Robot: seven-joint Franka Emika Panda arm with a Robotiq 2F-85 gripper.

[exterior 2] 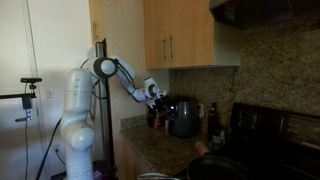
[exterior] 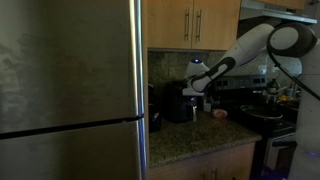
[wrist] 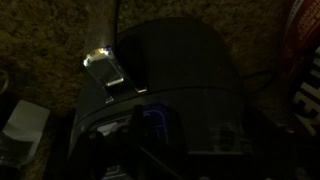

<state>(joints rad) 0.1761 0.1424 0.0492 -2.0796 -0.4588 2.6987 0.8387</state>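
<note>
Wrist view showed the air fryer (wrist: 175, 90) (wrist: 105, 70) close below, with its handle catching light against its dark body. The gripper (exterior: 192, 88) hung with jaws wide, holding nothing, just above the machine on the counter (exterior: 200, 135). Coming down off-centre, a finger would likely strike the lid and shove the machine sideways.
</note>
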